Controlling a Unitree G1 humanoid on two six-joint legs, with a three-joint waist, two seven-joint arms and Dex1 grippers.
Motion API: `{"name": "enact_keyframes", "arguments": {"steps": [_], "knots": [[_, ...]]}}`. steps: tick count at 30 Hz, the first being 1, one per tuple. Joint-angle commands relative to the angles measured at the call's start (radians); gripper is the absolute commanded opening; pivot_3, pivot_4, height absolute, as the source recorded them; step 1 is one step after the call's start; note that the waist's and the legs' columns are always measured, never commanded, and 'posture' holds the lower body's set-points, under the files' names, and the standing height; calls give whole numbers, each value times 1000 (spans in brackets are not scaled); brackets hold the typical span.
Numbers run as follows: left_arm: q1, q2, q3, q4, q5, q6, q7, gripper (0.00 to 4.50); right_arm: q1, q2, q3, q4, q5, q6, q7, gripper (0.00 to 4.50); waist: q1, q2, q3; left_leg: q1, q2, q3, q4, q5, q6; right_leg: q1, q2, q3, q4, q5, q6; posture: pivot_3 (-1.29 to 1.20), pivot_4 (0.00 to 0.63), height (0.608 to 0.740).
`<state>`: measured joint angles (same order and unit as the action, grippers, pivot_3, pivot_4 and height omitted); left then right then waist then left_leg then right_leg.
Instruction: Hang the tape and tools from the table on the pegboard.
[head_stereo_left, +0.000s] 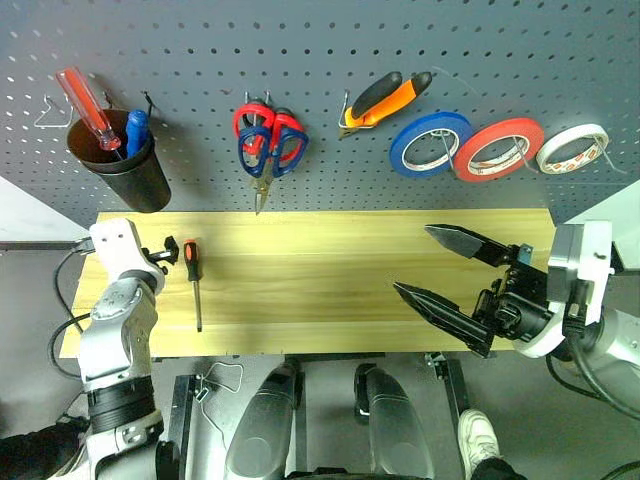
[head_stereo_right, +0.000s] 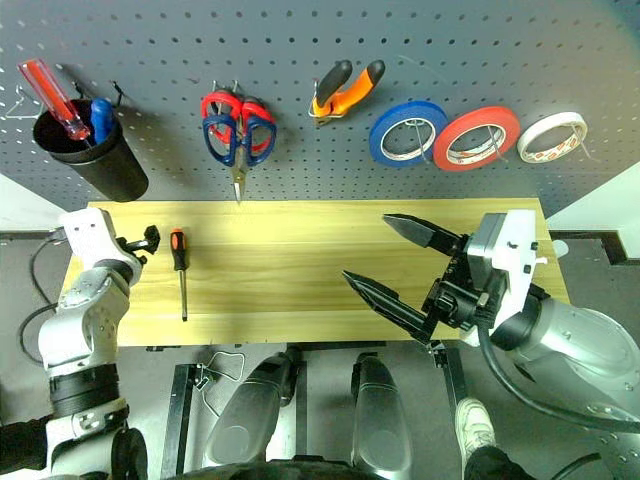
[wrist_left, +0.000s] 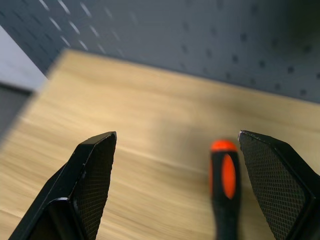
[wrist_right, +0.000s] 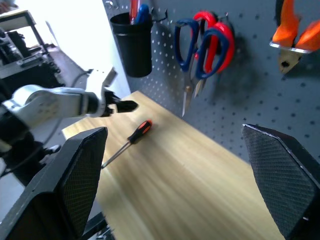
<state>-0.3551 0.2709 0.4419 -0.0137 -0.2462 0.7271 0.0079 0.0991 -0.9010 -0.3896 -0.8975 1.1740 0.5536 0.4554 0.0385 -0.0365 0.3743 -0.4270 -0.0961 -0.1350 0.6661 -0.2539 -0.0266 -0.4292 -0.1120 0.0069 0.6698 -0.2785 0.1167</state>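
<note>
Both jaws gape empty; the screwdriver (head_stereo_left: 193, 278) lies lengthwise across the table (head_stereo_left: 330, 290), handle toward the pegboard (head_stereo_left: 320, 60).

Screwdriver (wrist_left: 224, 187) shaft cut off, perhaps blurred.

A table (head_stereo_left: 330, 290) of light yellowish wood is seen; one small screwdriver (head_stereo_left: 193, 275) with orange-and-black handle is laid near its left end.

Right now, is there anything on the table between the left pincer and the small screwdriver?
No. In the left eye view only bare table separates the left pincer from the small screwdriver lying just beside it.
</note>
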Motion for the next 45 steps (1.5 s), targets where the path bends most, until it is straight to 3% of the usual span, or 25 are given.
{"name": "enact_keyframes", "arguments": {"steps": [1,19,22,31,37,45], "knots": [[-2,0,-26,49,-10,21,-17,4065,7,-29,-49,-22,70,12,8,4500,-1,0,5,0,0,0,0,0,0,0,0,0,0,0,0,-22,443,710],[43,-43,-113,54,-7,84,-33,4065,3,-97,-58,-63,175,32,-35,4500,-2,1,15,-1,1,2,-3,-1,2,0,-1,3,-5,0,0,-54,465,710],[37,-38,-116,61,4,71,-22,3513,3,-100,-54,-64,171,32,-39,4500,-2,2,17,-1,1,2,-3,-1,2,0,-1,3,-5,0,0,-52,465,710],[25,-43,-124,64,4,79,-15,537,12,-96,-50,-67,153,29,-42,4500,0,4,22,-1,1,2,-4,-1,2,0,-1,3,-7,0,0,-51,458,710],[30,-55,-130,4,-10,108,-17,514,19,-85,-35,-65,120,23,-38,4500,0,4,22,-1,1,2,-4,-1,2,-1,-1,3,-7,0,0,-41,446,710],[35,-95,-135,-324,-85,304,-4,514,18,-44,-8,-61,48,5,-20,4500,0,3,23,-9,1,1,-4,1,-2,-7,-1,2,-8,0,0,-15,398,710]]}}
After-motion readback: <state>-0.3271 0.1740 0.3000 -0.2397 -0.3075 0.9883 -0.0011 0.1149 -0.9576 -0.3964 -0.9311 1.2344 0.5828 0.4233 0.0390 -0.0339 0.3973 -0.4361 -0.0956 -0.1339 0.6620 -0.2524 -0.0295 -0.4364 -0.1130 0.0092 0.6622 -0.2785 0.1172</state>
